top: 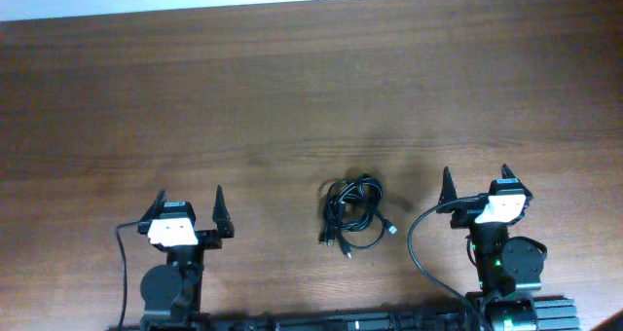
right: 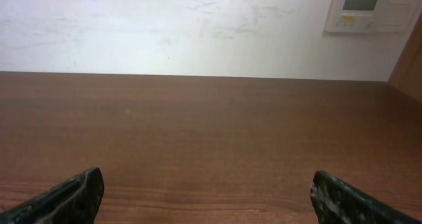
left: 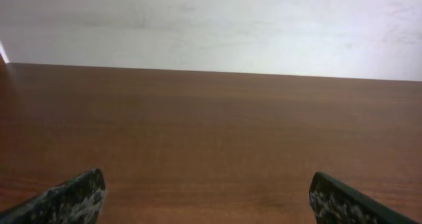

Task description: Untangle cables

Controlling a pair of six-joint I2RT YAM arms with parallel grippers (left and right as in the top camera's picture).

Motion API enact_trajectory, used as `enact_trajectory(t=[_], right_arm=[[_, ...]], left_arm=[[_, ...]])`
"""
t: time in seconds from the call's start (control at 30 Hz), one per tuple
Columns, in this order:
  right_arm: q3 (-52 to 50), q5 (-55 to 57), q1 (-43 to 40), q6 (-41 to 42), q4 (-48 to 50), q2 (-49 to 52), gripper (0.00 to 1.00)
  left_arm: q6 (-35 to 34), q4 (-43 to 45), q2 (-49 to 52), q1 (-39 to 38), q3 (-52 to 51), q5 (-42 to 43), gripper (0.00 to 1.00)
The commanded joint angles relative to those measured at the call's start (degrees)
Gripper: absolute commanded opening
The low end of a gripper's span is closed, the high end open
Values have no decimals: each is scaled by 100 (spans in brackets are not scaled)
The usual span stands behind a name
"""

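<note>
Between the arms — cables knotted

Black cables lie bunched in one tangled coil on the wooden table, plugs poking out. Flanking it, well apart, left gripper and right gripper sit with jaws spread wide, empty — parked, probably ready to reach in.

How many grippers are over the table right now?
2. The left gripper is at the near edge, left of the cables; the right gripper is right of them. Both are open.
</note>
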Motion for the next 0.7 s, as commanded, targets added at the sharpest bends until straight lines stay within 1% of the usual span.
enact_trajectory(t=[0.0,0.1,0.3,0.43,0.67], right_arm=[[-28,70,52,48,-31,-42,99],[-28,70,52,48,-33,-42,99],[-28,70,52,48,-33,-42,99],[-28,70,52,48,-33,-42,99],[-28,70,52,48,-33,-42,99]], left_arm=[[79,-240,-48,28,461,-63,99],[326,-535,-20,28,754,-63,99],[457,-981,409,28,1368,-63,99],[584,-1104,962,28,1764,-61,99],[817,-1340,2319,28,2546,-35,99]])
